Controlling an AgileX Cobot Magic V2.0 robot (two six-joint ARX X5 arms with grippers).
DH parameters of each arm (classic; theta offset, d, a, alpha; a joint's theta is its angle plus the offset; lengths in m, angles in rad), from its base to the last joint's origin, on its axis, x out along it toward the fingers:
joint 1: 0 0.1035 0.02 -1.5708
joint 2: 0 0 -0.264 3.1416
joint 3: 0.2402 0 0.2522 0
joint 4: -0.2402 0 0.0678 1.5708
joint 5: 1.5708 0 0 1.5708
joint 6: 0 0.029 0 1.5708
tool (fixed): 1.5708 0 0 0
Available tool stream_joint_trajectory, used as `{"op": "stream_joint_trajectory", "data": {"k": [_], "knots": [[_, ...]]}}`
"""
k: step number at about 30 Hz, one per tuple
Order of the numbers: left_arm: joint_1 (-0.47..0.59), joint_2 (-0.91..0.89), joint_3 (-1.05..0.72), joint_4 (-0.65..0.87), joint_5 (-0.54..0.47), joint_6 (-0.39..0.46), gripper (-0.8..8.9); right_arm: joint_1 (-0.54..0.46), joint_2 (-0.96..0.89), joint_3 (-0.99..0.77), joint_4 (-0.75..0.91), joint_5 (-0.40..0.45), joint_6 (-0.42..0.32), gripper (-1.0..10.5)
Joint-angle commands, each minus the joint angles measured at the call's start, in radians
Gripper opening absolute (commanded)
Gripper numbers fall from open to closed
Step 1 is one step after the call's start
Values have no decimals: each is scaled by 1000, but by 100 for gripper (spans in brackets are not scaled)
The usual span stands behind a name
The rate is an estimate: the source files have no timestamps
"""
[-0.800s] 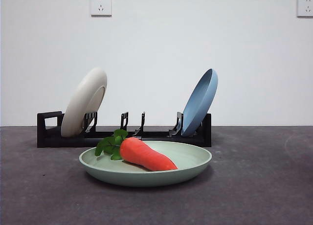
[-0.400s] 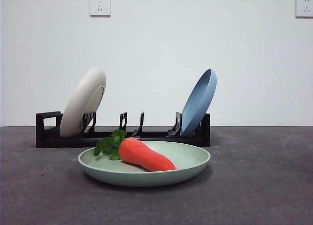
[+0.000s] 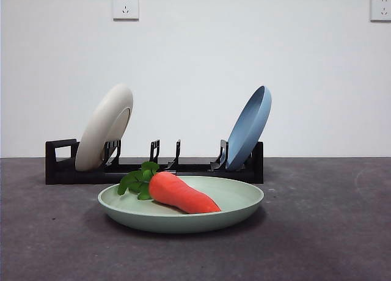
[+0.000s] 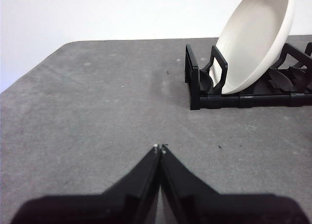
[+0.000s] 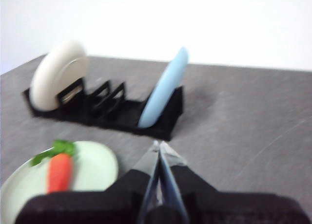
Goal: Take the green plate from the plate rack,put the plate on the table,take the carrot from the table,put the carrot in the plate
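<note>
The green plate (image 3: pixel 235 201) lies flat on the table (image 3: pixel 324 232) in front of the plate rack (image 3: pixel 61 168). The carrot (image 3: pixel 180 193) lies in it, leaves to the left. It also shows in the right wrist view (image 5: pixel 59 171) on the plate (image 5: pixel 95 168). My right gripper (image 5: pixel 159 147) is shut and empty, raised beside the plate and short of the rack (image 5: pixel 117 112). My left gripper (image 4: pixel 159 148) is shut and empty above bare table, short of the rack's handle end (image 4: pixel 200 83). Neither gripper shows in the front view.
A cream-white plate (image 3: pixel 105 127) leans in the rack's left slot and a blue plate (image 3: pixel 249 127) in its right slot. The middle slots hold nothing. A white wall with two sockets stands behind. The table's left edge (image 4: pixel 29 70) shows in the left wrist view.
The things have not moved; the front picture only shifts slightly.
</note>
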Motion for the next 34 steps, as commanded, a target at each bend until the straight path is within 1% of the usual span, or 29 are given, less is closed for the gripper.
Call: {"op": "stream_joint_trajectory", "data": {"k": [1, 5, 7, 12, 20, 25, 27, 34], "knots": [[3, -3, -13, 5, 0, -9, -2, -17, -84, -126, 105, 6, -1, 1], [3, -3, -13, 5, 0, -9, -2, -21, -178, -267, 184, 8, 5, 1], [3, -3, -13, 5, 0, -9, -2, -21, -219, -330, 214, 8, 39, 1], [3, -3, -13, 5, 0, -9, -2, -20, -282, -426, 218, 28, 106, 1], [3, -3, -13, 5, 0, -9, -2, -20, -282, -475, 196, 28, 113, 1], [3, -3, -13, 5, 0, -9, -1, -20, -282, -475, 186, 32, 109, 1], [3, -3, -13, 5, 0, -9, -2, -20, -282, -475, 187, 31, 124, 1], [3, -3, -13, 5, 0, -9, -2, -20, -276, -475, 187, 32, 120, 1]]}}
